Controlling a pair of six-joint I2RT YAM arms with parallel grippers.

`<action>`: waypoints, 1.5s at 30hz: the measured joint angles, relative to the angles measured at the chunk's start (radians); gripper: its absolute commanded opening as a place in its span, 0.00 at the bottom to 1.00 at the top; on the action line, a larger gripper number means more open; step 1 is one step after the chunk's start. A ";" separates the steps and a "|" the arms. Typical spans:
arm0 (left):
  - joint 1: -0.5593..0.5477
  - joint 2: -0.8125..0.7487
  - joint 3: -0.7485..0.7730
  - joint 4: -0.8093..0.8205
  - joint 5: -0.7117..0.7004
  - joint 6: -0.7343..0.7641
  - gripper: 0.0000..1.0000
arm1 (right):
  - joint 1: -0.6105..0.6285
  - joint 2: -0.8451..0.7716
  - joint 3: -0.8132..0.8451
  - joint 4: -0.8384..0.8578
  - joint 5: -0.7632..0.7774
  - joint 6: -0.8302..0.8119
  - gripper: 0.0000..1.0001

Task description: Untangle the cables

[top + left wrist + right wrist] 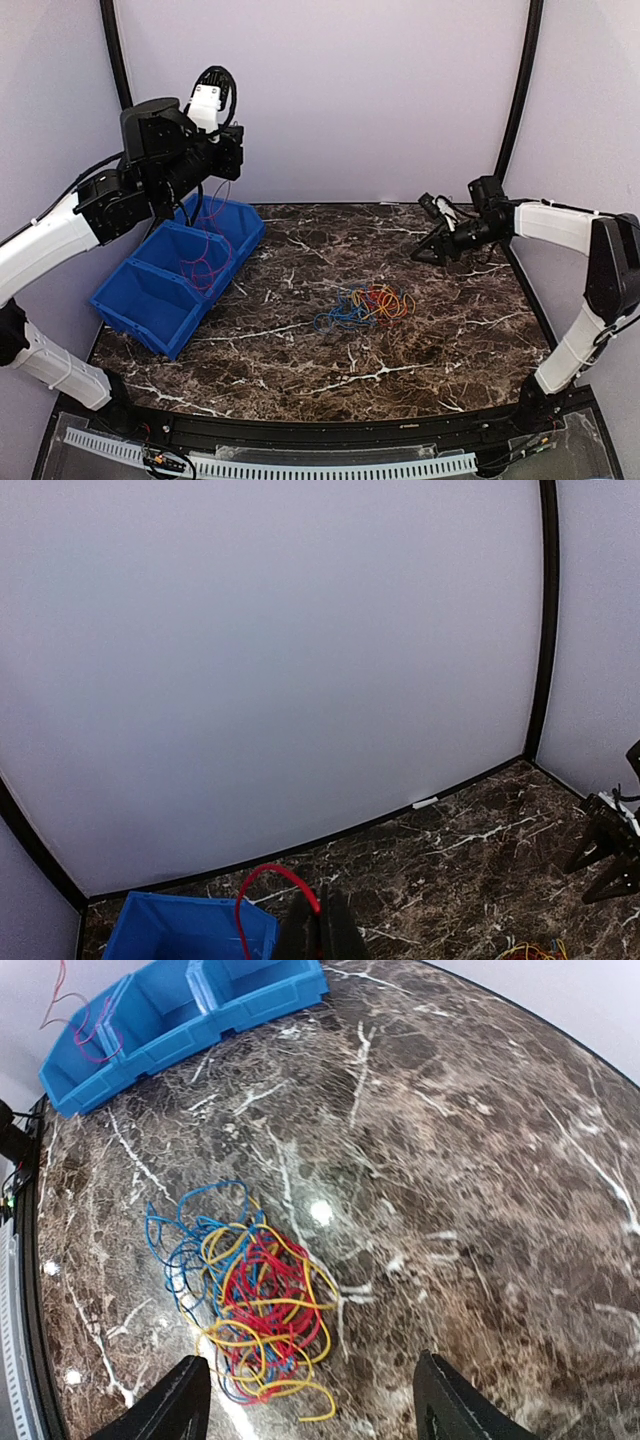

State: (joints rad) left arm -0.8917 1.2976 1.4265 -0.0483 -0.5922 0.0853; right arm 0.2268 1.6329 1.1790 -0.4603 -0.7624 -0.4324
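Note:
A tangle of red, blue and yellow cables [367, 304] lies on the marble table near its middle; it shows large in the right wrist view [250, 1295]. My left gripper [222, 150] is raised high over the blue bins [175, 270] and is shut on a red cable [262, 882], which hangs down into the middle bin [205, 255]. My right gripper [430, 247] is open and empty, hovering above the table to the right of the tangle, its fingertips [165, 1405] wide apart.
The blue bins stand in a row at the table's left side, also seen far off in the right wrist view [170, 1020]. Black frame posts [520, 90] rise at the back corners against the white walls.

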 measured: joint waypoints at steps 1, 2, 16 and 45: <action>0.010 0.015 0.016 -0.021 0.008 -0.013 0.00 | -0.019 -0.017 -0.031 0.009 -0.002 0.005 0.71; 0.019 0.029 0.031 -0.039 0.015 -0.024 0.00 | -0.045 -0.040 -0.072 0.025 -0.005 0.011 0.72; 0.069 0.159 0.320 -0.146 0.093 -0.045 0.00 | -0.169 -0.254 -0.349 0.271 -0.046 0.075 0.74; 0.417 0.442 0.713 -0.398 0.412 -0.195 0.00 | -0.202 -0.245 -0.361 0.304 -0.039 0.079 0.72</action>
State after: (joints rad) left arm -0.4744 1.7397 2.1399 -0.4461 -0.1799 -0.1093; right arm 0.0246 1.3876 0.8177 -0.1566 -0.8013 -0.3534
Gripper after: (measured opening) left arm 0.023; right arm 0.727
